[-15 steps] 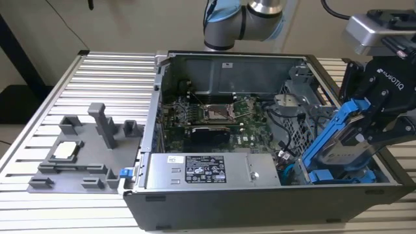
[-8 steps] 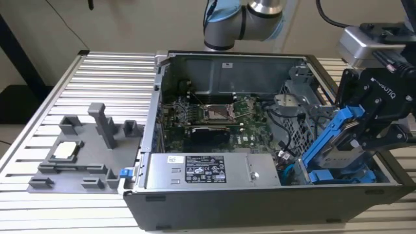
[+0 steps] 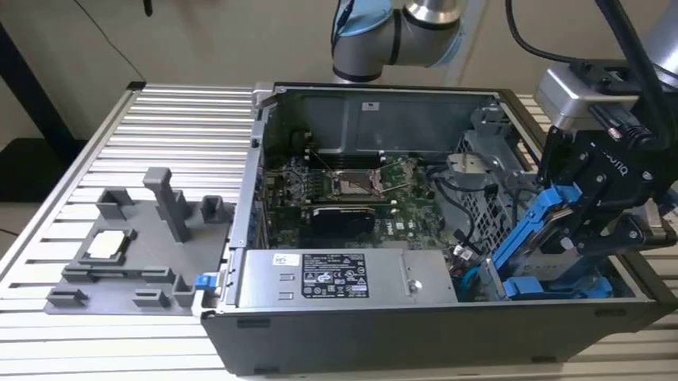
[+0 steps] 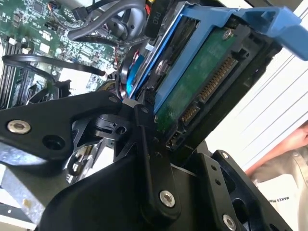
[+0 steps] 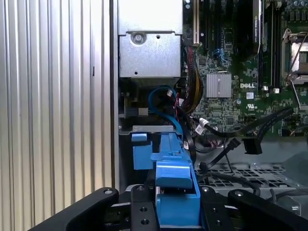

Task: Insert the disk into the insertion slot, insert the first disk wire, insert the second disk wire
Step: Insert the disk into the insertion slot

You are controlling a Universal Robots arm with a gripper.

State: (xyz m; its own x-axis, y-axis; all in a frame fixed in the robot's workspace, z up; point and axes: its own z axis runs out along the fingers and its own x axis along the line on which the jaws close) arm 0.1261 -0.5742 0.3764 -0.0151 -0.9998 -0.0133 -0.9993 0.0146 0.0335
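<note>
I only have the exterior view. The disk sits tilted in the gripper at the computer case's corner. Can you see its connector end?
Observer: Yes. In the second wrist view the disk shows its green circuit board and a bare row of gold contacts.
Operator: How is the gripper holding it?
Observer: In the first wrist view the gripper has the blue carrier frame clamped between its black fingers.
Operator: Anything lying near the insertion slot?
Observer: The first wrist view shows a blue cable looping just beyond the insertion slot, and a black cable connector lying free off to one side.
</note>
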